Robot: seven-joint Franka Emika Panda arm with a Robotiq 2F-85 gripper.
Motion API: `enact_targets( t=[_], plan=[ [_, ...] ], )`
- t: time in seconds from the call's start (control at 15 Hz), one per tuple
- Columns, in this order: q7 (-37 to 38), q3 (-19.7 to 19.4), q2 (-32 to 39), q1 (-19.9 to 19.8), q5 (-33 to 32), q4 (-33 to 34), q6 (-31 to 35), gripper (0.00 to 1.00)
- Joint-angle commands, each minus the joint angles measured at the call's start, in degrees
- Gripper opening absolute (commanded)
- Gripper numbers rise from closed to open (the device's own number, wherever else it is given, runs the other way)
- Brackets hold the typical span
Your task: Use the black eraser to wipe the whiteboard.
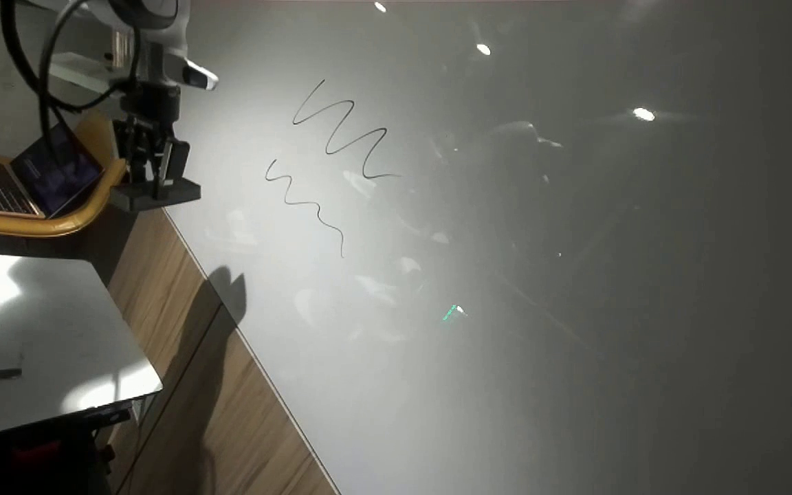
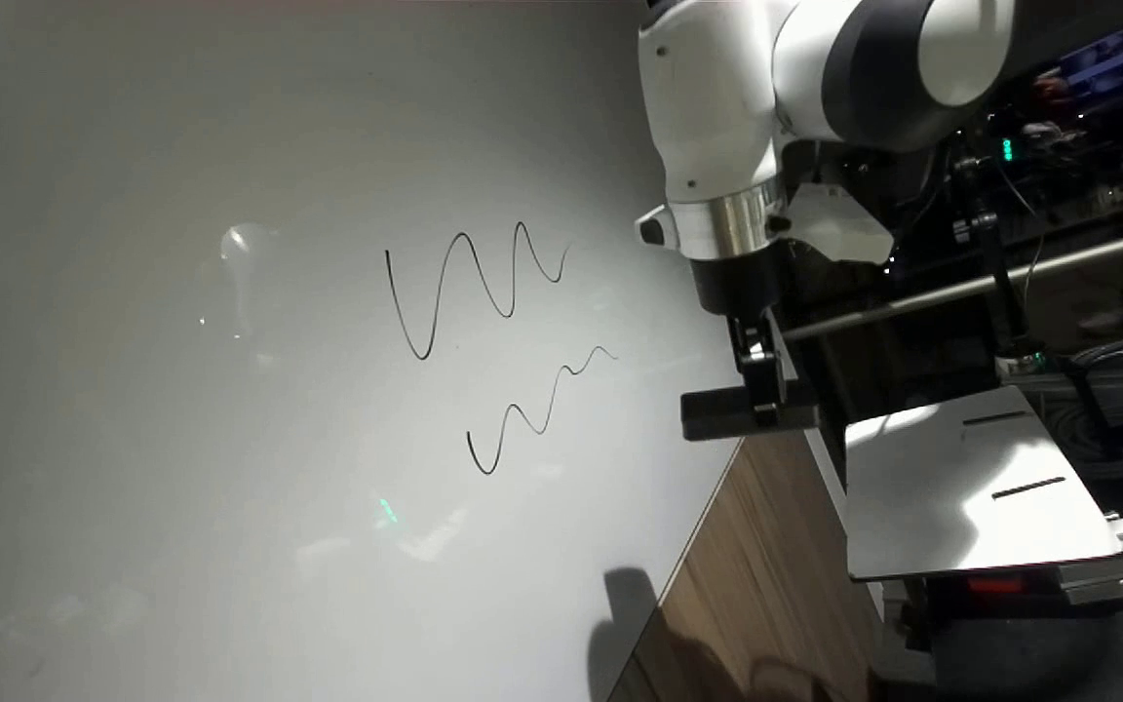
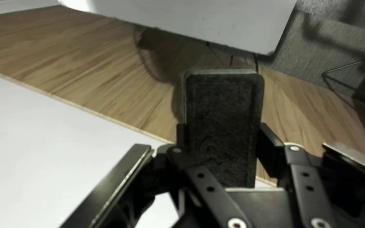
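At the far left, an open laptop point(image 1: 52, 175) with a copper-toned body and dark screen showed within the curve of a mustard-yellow shell point(image 1: 66, 225), likely a chair. Black rubbery cables point(image 1: 43, 93) looped across my sight of it. I couldn't judge the depth — if they hung close, a wide swing of the white jointed arm point(image 2: 713, 107) might have dragged one over the laptop. Below lay a glossy white flat-topped desk point(image 1: 45, 316), whose corner a low sweep could have struck.

Next came the black two-fingered metal hand point(image 3: 223, 141), clamped on the long sides of a flat oblong black eraser point(image 1: 162, 197) with a fuzzy face. In both exterior views that block showed across the edge of the huge glossy pale-grey whiteboard point(image 1: 506, 392), seemingly clear of its surface. The grip took in only part of the length, so pressure on a free end would likely have twisted it. Landing tilted, it would have wiped a thin strip and left ink.

Past the brown wood-grain panel point(image 1: 258, 426), the board spread to the right, bearing two thin dark zigzag strokes point(image 1: 353, 103), both unbroken; the wiping seemed yet to be done. A pass started too near that panel might have caught its edge — and too light a push would probably only have smeared.
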Motion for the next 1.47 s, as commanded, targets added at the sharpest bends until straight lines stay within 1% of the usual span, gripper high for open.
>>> enact_targets(
  t=[0.0, 0.2, 0.4, 0.53, 0.67, 0.8, 1.0, 1.2, 1.4],
  plan=[
    [2.70, 4.55, -5.90, -2.76, -4.66, 4.29, -4.20, 0.29],
    [4.05, 7.13, -5.74, -6.59, -10.00, 10.89, -2.44, 0.29],
    [4.72, 7.75, -2.60, -10.14, -14.57, 19.76, -1.05, 0.29],
    [5.87, 8.08, 0.17, -11.46, -17.29, 25.23, -0.66, 0.29],
    [7.67, 8.69, 3.70, -11.66, -20.45, 30.51, -0.83, 0.29],
    [10.09, 9.36, 7.49, -10.34, -23.97, 34.98, -1.62, 0.29],
    [13.97, 9.49, 13.28, -6.85, -29.98, 40.08, -2.63, 0.29],
    [15.36, 7.45, 17.82, -2.51, -33.07, 43.99, -3.35, 0.29],
    [14.49, 4.96, 20.41, 0.14, -33.61, 46.69, -3.17, 0.29]
  ],
)
